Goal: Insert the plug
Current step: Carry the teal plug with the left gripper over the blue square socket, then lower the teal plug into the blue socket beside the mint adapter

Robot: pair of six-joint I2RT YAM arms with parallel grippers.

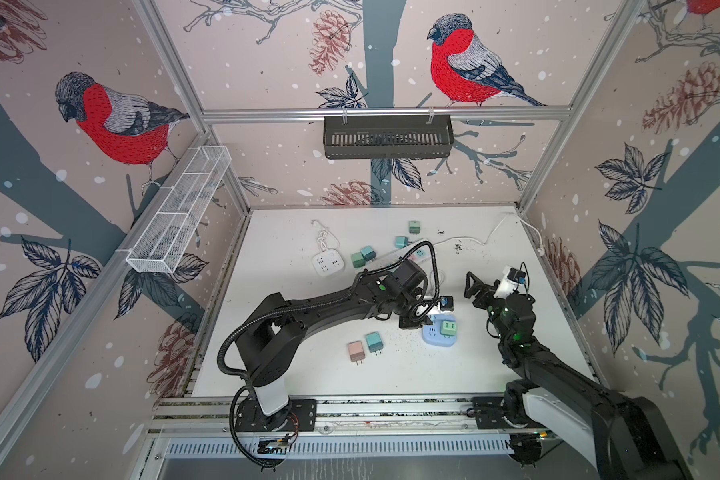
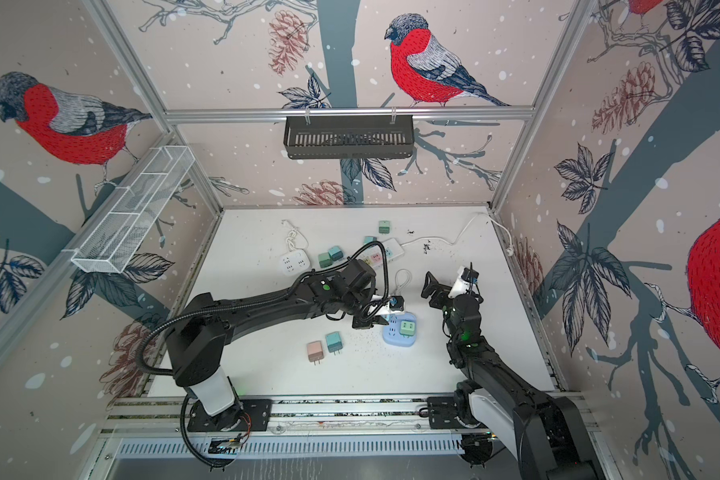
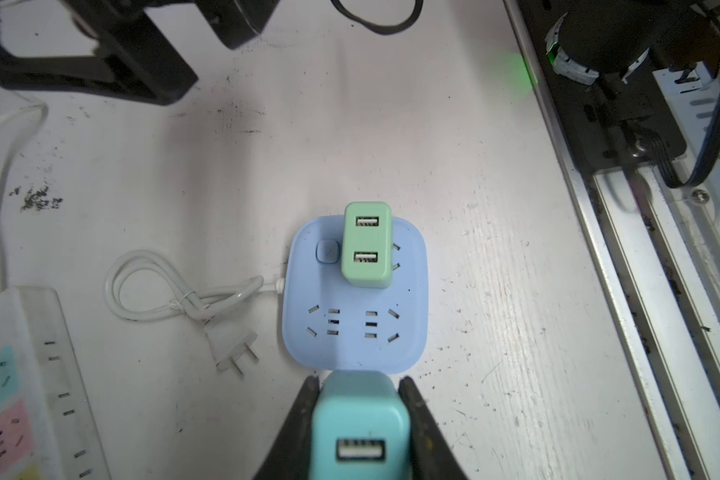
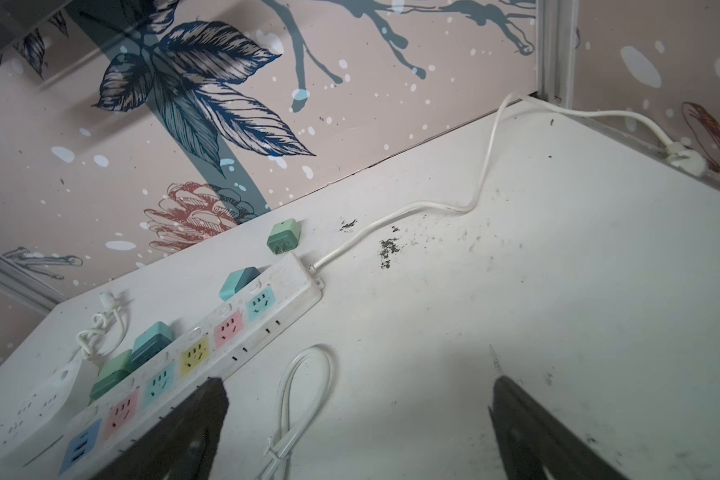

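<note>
A teal plug (image 3: 358,428) with a USB port on its back sits between the fingers of my left gripper (image 3: 360,380), which is shut on it. The plug hangs just off the near edge of the light blue square power strip (image 3: 408,299), short of its row of free sockets. A light green plug (image 3: 366,245) stands in the strip's other row. In both top views the left gripper (image 1: 418,320) (image 2: 371,321) is at the blue strip's (image 1: 431,334) left edge. My right gripper (image 1: 476,286) (image 4: 358,386) hovers open and holds nothing, to the right of the strip.
A long white power strip (image 4: 292,286) with coloured sockets lies behind, beside a white square strip (image 1: 327,262). Loose pink (image 1: 356,351) and teal (image 1: 374,341) plugs lie left of the blue strip. Its coiled white cord (image 3: 175,291) trails away. The metal front rail (image 3: 641,270) runs close by.
</note>
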